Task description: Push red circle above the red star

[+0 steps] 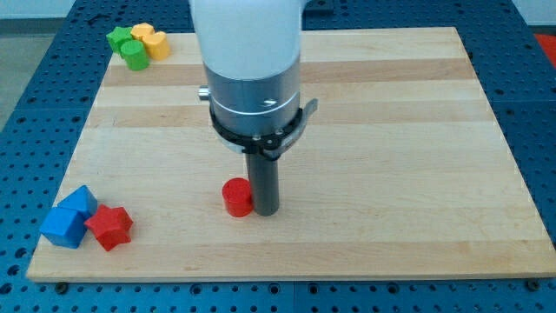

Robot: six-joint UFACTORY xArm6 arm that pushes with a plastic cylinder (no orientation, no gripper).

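Observation:
The red circle (236,197) stands on the wooden board a little below the middle. The red star (110,226) lies at the view's lower left, touching the blue blocks. My tip (266,211) is down on the board right against the red circle's right side. The circle is well to the right of the star and slightly higher in the view.
Two blue blocks (69,217) sit left of the red star near the board's lower left corner. A green star (118,38), a green cylinder (133,55) and two yellow blocks (150,40) cluster at the upper left corner. The wooden board (391,130) lies on a blue pegboard table.

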